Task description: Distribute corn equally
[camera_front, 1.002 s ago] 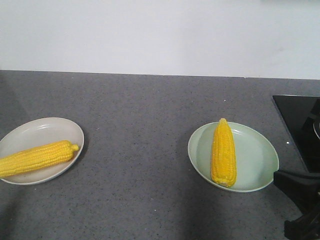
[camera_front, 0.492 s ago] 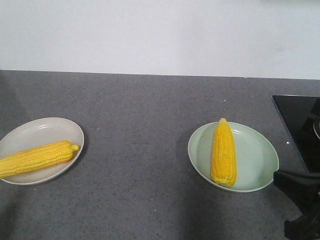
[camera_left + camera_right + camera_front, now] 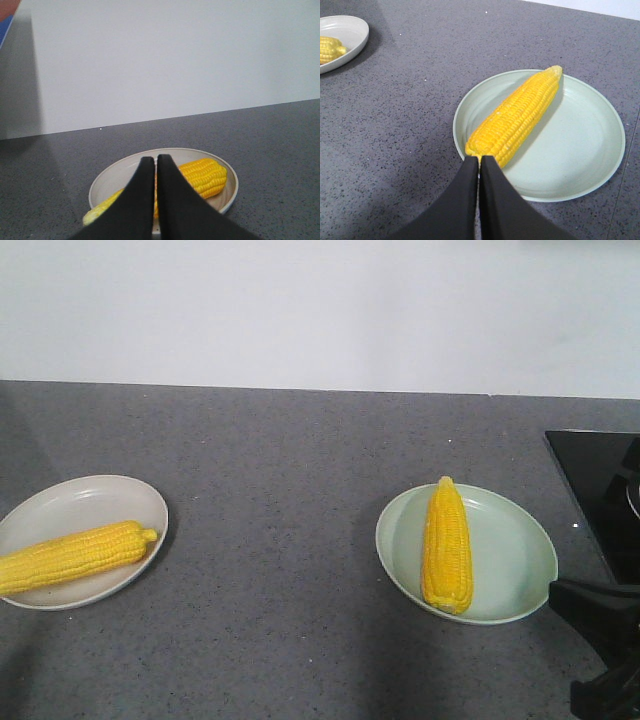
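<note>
One cob of corn (image 3: 72, 557) lies on the beige plate (image 3: 85, 498), one (image 3: 446, 543) on the green plate (image 3: 515, 552); split looks even. Both jaws, left gripper (image 3: 154, 165) and right gripper (image 3: 480, 164), pressed together, holding nothing. Watch it: lowering the right could nudge its cob's butt end. Bench (image 3: 280, 490) between plates is open; hob (image 3: 600, 480) crowds the right.

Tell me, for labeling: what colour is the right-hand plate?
Pale green plate, clearest in the right wrist view.

I'm scanning my views now and nothing readable turns up: no text, label, brand, number or sign on either plate (image 3: 505, 540) or the worktop (image 3: 280, 490)
</note>
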You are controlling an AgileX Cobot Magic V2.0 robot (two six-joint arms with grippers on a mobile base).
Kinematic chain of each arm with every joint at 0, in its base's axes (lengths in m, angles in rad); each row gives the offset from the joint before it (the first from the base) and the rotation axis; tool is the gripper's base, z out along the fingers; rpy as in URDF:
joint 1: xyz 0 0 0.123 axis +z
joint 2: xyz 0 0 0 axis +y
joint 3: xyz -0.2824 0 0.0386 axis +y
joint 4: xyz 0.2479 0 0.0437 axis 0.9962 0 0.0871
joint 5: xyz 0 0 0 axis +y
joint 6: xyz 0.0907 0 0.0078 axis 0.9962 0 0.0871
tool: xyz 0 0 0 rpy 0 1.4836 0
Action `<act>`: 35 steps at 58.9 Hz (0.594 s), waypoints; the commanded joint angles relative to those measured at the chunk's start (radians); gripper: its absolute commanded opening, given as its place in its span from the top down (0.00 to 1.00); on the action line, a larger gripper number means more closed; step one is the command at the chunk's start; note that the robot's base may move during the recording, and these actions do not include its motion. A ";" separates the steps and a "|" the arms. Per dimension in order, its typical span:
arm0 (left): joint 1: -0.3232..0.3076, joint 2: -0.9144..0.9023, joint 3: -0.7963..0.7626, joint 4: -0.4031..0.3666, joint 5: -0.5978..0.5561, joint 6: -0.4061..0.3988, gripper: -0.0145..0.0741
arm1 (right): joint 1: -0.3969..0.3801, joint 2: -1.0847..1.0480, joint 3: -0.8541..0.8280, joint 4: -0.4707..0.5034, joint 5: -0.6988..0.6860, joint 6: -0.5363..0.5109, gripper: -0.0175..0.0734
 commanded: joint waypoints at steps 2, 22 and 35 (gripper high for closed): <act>-0.001 -0.015 -0.029 0.000 -0.072 -0.002 0.84 | -0.004 -0.043 -0.025 0.015 -0.049 -0.007 0.81; -0.001 -0.015 -0.029 -0.001 -0.072 -0.003 0.84 | -0.005 -0.328 0.220 -0.311 -0.298 0.451 0.81; -0.001 -0.015 -0.029 -0.001 -0.072 -0.003 0.84 | -0.005 -0.540 0.363 -0.700 -0.318 0.971 0.81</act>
